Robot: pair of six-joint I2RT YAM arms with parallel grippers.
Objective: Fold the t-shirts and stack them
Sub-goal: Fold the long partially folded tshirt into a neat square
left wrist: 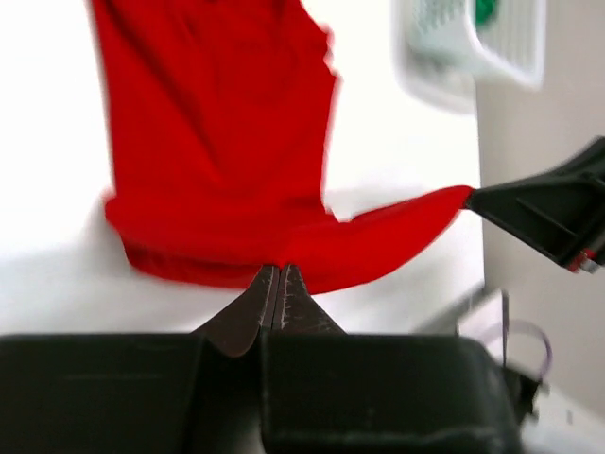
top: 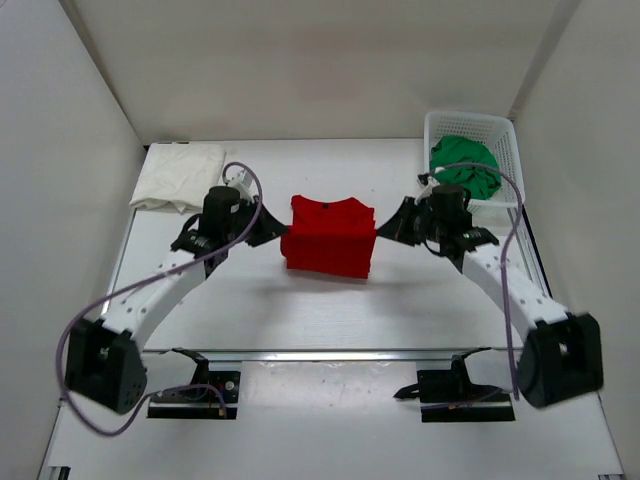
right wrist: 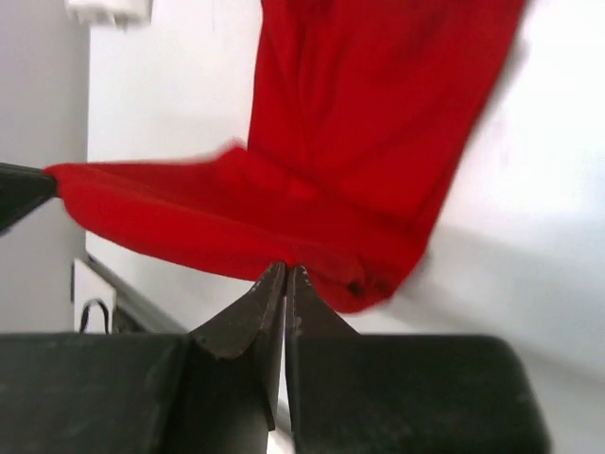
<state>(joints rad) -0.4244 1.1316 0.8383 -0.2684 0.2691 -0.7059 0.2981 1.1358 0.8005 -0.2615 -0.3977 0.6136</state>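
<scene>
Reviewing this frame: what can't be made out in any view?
Top view: green t-shirt, bunched in the basket, partly hidden by its wall and the right arm.
Left wrist view: basket blurred, cut by the top edge.
Right wrist view: white shape top left, cut off; unidentifiable.
Red t-shirt: underside hidden everywhere.

The red t-shirt (top: 328, 237) fills the middle of the top view. It is stretched between the left gripper (top: 278, 228) and the right gripper (top: 386, 228), which pinch its two sides, so nothing can pass there. The cream-white t-shirt (top: 180, 176) blocks the upper left corner of the table (top: 330, 310). The white basket (top: 470, 120) with the green t-shirt (top: 465, 165) blocks the upper right. Bare table shows above and below the red t-shirt. The left arm (top: 160, 290) and right arm (top: 505, 280) cross the lower corners.
</scene>
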